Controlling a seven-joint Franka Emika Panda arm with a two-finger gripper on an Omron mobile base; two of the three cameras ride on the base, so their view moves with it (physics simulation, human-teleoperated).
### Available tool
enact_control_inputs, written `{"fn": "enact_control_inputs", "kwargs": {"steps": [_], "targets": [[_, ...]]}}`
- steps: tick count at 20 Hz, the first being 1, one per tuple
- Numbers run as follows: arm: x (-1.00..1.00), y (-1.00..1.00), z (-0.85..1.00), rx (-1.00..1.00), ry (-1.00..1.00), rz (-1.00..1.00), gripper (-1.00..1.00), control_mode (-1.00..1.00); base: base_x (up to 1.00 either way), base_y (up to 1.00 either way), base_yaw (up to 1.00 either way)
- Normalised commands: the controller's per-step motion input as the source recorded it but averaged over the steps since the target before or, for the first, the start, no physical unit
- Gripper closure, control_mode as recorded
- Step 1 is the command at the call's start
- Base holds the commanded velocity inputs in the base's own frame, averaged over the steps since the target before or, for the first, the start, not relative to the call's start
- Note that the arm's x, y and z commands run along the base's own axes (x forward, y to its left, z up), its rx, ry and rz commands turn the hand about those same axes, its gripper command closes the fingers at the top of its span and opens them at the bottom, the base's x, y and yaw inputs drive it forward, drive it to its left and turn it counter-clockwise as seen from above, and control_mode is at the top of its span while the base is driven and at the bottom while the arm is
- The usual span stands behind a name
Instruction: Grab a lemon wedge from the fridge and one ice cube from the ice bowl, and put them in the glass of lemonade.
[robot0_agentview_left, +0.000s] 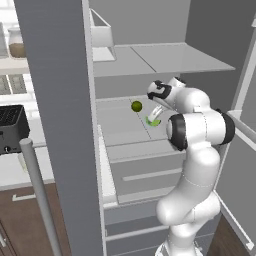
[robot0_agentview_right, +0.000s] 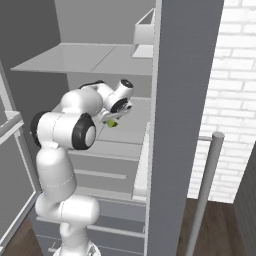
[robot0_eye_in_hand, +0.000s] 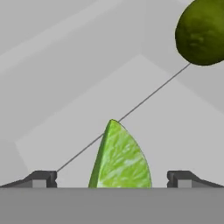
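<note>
Honestly the gripper (robot0_eye_in_hand: 112, 179) is wide open with the lemon wedge (robot0_eye_in_hand: 120, 157) sitting between its tips on the fridge (robot0_agentview_left: 60, 125) shelf, so closing off-centre could squirt it away

You're looking at a kitchen: an open fridge (robot0_agentview_left: 65, 100) with grey shelves, a black toaster (robot0_agentview_left: 11, 127) on the surface beside it, white brick wall (robot0_agentview_right: 235, 90), jars (robot0_agentview_left: 16, 44) shelved above.

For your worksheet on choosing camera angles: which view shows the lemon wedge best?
The hand view: the lemon wedge stands large between the open pincer's tips. Both base views show a small green patch under the hand.
</note>
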Motion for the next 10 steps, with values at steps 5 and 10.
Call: {"fn": "enact_control_inputs", "kwargs": {"steps": [5, 10], "targets": [[-0.03, 0.11, -0.32, 0.00, 0.00, 0.11, -1.00, -1.00, 0.00, 0.00, 0.00], [-0.18, 0.00, -0.01, 0.00, -0.03, 0.04, -1.00, -1.00, 0.00, 0.00, 0.00]]}}
